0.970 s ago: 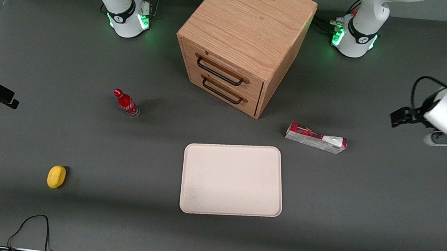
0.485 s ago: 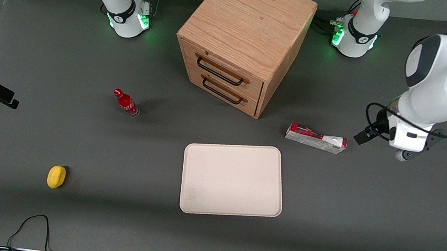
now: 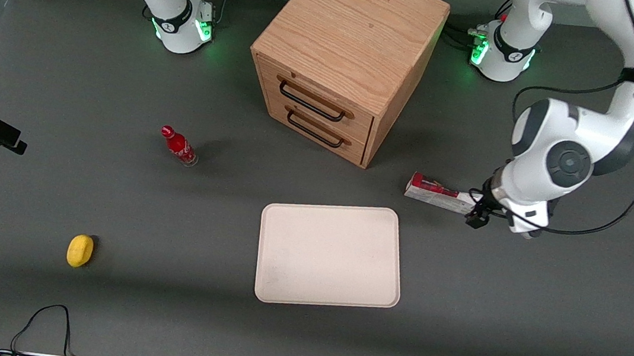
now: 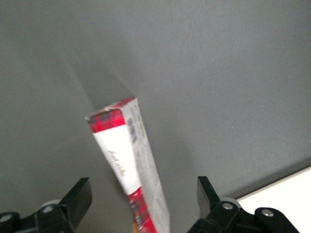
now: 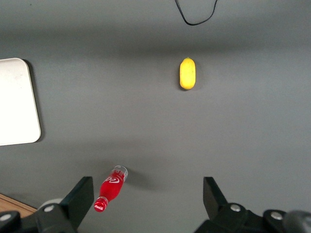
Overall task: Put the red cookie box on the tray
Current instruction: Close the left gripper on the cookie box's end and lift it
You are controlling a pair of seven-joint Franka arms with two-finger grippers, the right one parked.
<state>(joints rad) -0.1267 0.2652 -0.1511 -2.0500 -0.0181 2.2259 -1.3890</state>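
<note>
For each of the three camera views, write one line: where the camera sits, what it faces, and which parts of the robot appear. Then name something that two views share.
Front view: high above the table's near edge, looking down at the cabinet, tray and both arm bases; the gripper hangs at the red cookie box.
Left wrist view: on the working arm, facing down at the box lying between its open fingers.
Right wrist view: on the parked arm, facing down at a red bottle and a lemon; its own fingers show.
Shared: the tray's edge appears in all three.

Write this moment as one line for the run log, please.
gripper: open, over one end of red cookie box | box: lying on table, ungrasped | tray: nearer front camera, bare | step: approach
</note>
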